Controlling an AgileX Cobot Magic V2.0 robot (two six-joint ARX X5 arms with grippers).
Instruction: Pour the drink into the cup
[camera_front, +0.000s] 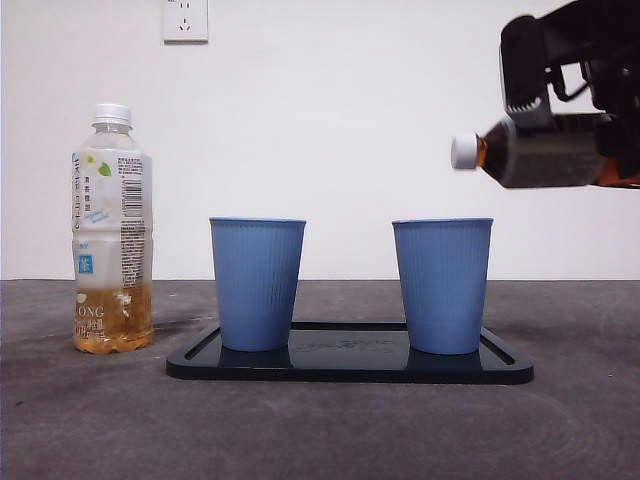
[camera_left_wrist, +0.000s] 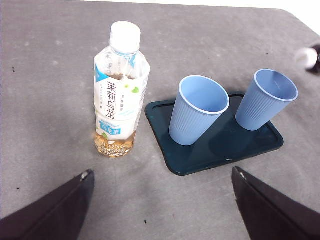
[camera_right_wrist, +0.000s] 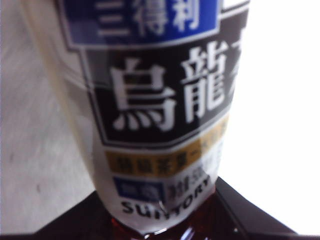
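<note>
Oolong bottle (camera_front: 545, 152) (capped) lies tipped in the right fingers (camera_right_wrist: 160, 220) pinching it, above the tray's (camera_front: 350, 365) right-end cup (camera_front: 442, 285); left fingers (camera_left_wrist: 160, 200) spread.

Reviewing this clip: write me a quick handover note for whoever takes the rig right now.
Right gripper: shut on the dark tea bottle, held sideways in the air, white cap on, up beside the right cup.
Left gripper: open, waiting above the table.
Both blue cups stand on the black tray; the left cup looks empty. A jasmine tea bottle stands beside the tray.
Done: bottle lifted.
Left: finish the pour tilt with the cap on, set the bottle down.
</note>
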